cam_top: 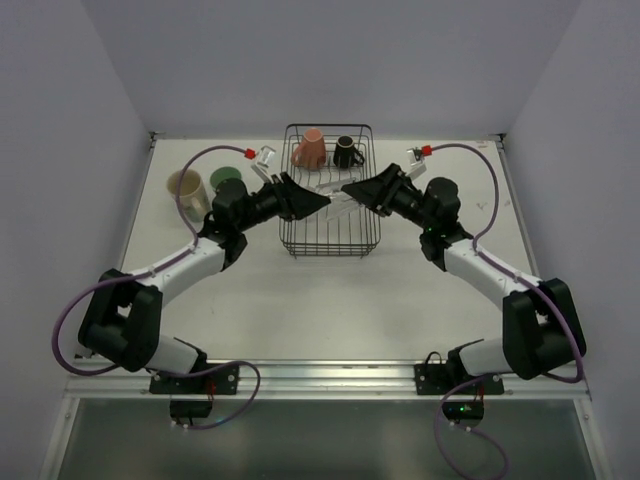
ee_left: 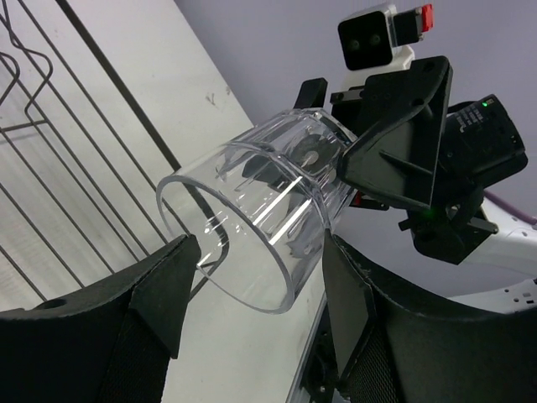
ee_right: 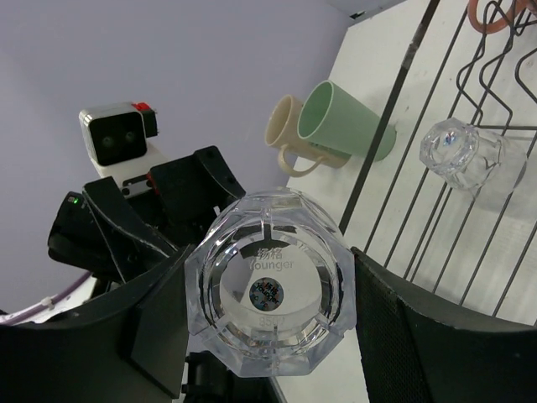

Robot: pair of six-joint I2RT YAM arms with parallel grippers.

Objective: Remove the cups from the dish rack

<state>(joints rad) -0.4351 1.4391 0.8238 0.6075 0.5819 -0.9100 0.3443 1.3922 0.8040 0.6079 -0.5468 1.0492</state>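
A clear glass [ee_right: 268, 290] hangs in the air over the dark wire dish rack [cam_top: 330, 246], between my two grippers. My right gripper [ee_right: 268, 256] is shut on its thick faceted base. My left gripper [ee_left: 260, 252] is open, one finger on each side of the glass's rim [ee_left: 243, 252]. A second clear glass [ee_right: 461, 155] stands upside down in the rack. A salmon-pink mug [cam_top: 309, 150] and a small black mug [cam_top: 346, 152] stand at the rack's far end. A mint-green tumbler [cam_top: 226, 180] and a cream cup [cam_top: 186, 186] are on the table to the left of the rack.
The rack sits at the middle back of the white table [cam_top: 320, 300]. White walls close in the back and both sides. Cables loop from both wrists over the table's back corners.
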